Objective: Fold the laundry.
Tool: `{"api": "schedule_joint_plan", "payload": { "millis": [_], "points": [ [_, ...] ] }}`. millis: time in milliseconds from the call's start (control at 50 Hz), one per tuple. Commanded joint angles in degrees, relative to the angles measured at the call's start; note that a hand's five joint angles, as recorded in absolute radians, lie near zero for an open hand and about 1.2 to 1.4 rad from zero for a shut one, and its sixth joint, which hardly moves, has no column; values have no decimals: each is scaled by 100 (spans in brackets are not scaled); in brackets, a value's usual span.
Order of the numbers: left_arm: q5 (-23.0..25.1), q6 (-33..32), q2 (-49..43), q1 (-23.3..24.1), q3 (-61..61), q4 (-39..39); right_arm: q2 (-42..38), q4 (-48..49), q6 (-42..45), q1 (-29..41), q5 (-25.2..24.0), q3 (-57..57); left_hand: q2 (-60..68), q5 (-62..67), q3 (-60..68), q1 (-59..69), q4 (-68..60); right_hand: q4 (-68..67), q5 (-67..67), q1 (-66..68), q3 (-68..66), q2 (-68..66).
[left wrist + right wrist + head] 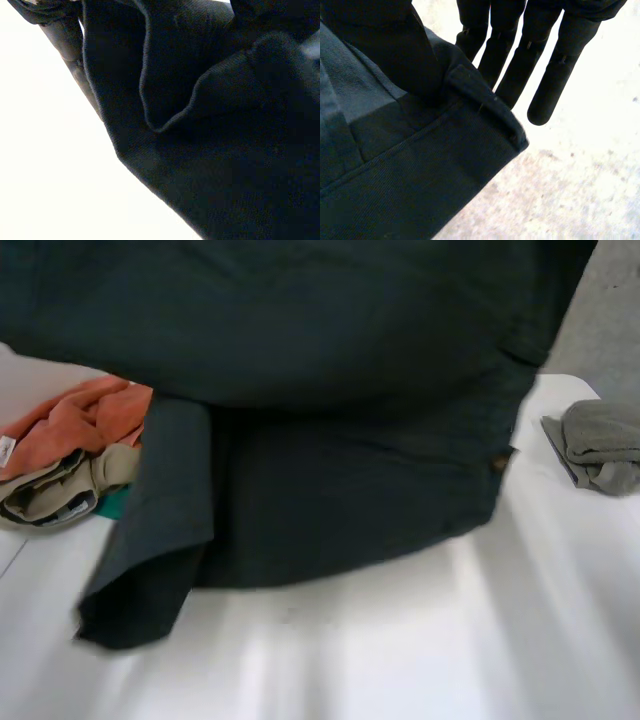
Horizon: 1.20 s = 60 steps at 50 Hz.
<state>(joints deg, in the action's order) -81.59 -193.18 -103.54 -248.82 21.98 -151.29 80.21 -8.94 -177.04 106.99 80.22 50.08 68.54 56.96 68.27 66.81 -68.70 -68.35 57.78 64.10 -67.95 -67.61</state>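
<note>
Dark cloth (420,170) hangs pinched at its hem between the right hand's (565,60) thumb and straight fingers.

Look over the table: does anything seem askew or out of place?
The dark garment is askew: lifted close to the head camera, one end hanging crookedly above the table. The crumpled clothes pile beside it is unfolded.
</note>
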Motion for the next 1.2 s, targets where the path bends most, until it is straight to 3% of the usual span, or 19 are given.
{"api": "schedule_joint_plan", "payload": {
  "millis": [20,160,260,320,340,380,400,440,640,780,900,1040,1200],
  "points": [
    [283,-9,-1299,-70,342,-392,-1006,94,-216,120,64,142,1146,1304,1173,1319,-1130,-1165,1222,1590,-1205,-1239],
    [565,88,-2687,-88,712,-1490,-2289,928,29,287,309,441,1146,1304,1173,1319,-1130,-1165,1222,1590,-1205,-1239],
    [451,53,-3907,-88,458,-2394,-3160,1885,319,375,906,433,1146,1304,1173,1319,-1130,-1165,1222,1590,-1205,-1239],
    [372,44,-4340,-140,203,-2651,-3582,2746,451,437,1276,433,-829,-670,-801,-655,845,-1165,1222,1590,-1205,-1239],
    [293,44,-4524,-158,-16,-2669,-3731,3192,521,472,1363,424,-3252,-3093,-3224,-3078,3268,1085,-1028,-661,1045,1011],
    [179,44,-4666,-167,-210,-2582,-3855,3616,601,533,1461,398,-5720,-5561,-5693,-5547,5736,4604,-4547,-4179,4564,4530],
    [126,44,-4684,-167,-290,-2529,-3890,3766,636,560,1452,372,-5854,-5696,-5827,-5681,5870,5835,-5778,-5410,5795,5761],
    [-58,35,-4649,-176,-396,-2353,-3908,4066,873,630,1461,371,-5854,-5696,-5827,-5681,5870,5835,-5778,-5410,5795,5761],
    [-613,26,-3446,-114,596,-1967,-3030,3233,1295,595,1356,538,-5854,-5696,-5827,-5681,5870,5835,-5778,-5410,5795,5761],
    [-376,97,-2041,166,2676,-1264,-2353,1048,1646,481,961,1012,-5854,-5696,-5827,-5681,5870,5835,-5778,-5410,5795,5761],
    [-182,158,-1538,544,4110,-1210,-2142,-536,1814,279,452,1802,-5854,-5696,-5827,-5681,5870,5835,-5778,-5410,5795,5761],
    [-401,132,-1949,1010,4535,-1737,-1905,-435,1936,59,-129,2918,-5854,-5696,-5827,-5681,5870,5835,-5778,-5410,5795,5761],
    [-1165,-175,-2898,1213,4105,-1834,-1764,374,2270,-160,-174,3640,-5854,-5696,-5827,-5681,5870,5835,-5778,-5410,5795,5761]
  ]
}}
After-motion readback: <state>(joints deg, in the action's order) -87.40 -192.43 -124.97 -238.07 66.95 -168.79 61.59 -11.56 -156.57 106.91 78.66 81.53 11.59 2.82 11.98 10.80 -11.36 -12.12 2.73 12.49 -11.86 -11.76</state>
